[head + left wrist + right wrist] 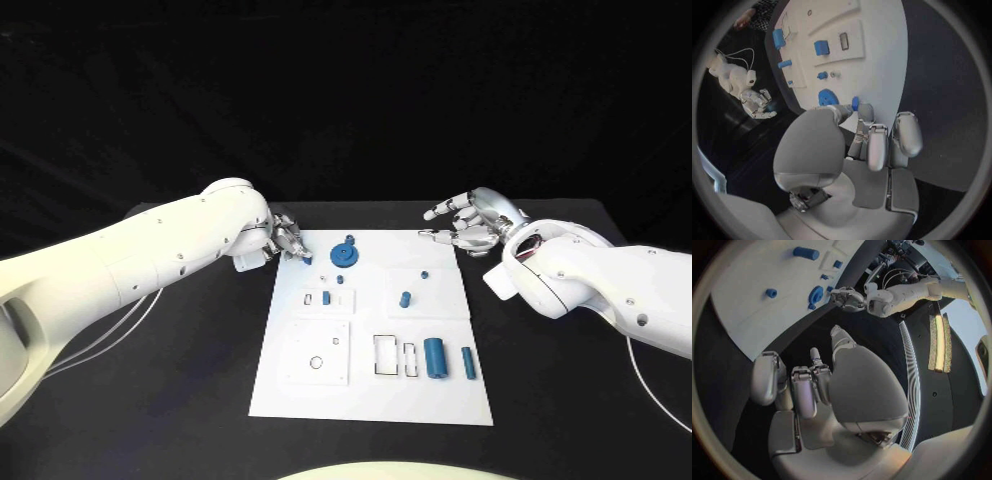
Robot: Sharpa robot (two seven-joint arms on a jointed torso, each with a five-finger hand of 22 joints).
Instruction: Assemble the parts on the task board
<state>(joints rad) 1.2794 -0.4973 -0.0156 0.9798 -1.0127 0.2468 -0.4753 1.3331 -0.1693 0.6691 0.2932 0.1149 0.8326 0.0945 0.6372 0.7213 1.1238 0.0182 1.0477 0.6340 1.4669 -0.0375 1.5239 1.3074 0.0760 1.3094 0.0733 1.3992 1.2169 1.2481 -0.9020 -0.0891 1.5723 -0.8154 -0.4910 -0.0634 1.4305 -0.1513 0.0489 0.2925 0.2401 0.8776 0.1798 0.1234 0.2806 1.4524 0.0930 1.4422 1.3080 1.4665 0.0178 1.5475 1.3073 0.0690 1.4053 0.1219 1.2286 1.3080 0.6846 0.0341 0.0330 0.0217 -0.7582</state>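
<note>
The white task board (433, 400) lies in the middle of the black table. My left hand (281, 240) hovers at its far left corner, fingers pointing down at a small blue piece (309, 261) at the board's edge. That small blue piece (855, 103) is held between the fingertips. A round blue part (343, 255) stands beside it. Other blue parts rest on the board: a cylinder (434, 356), a bar (469, 362) and small pegs (405, 298). My right hand (469, 225) hangs past the far right corner, fingers spread, holding nothing.
The board carries rectangular slots (387, 355) and a square plate with a round hole (316, 362). Black table (173, 400) surrounds the board on both sides. A thin cable (101, 340) trails under my left arm.
</note>
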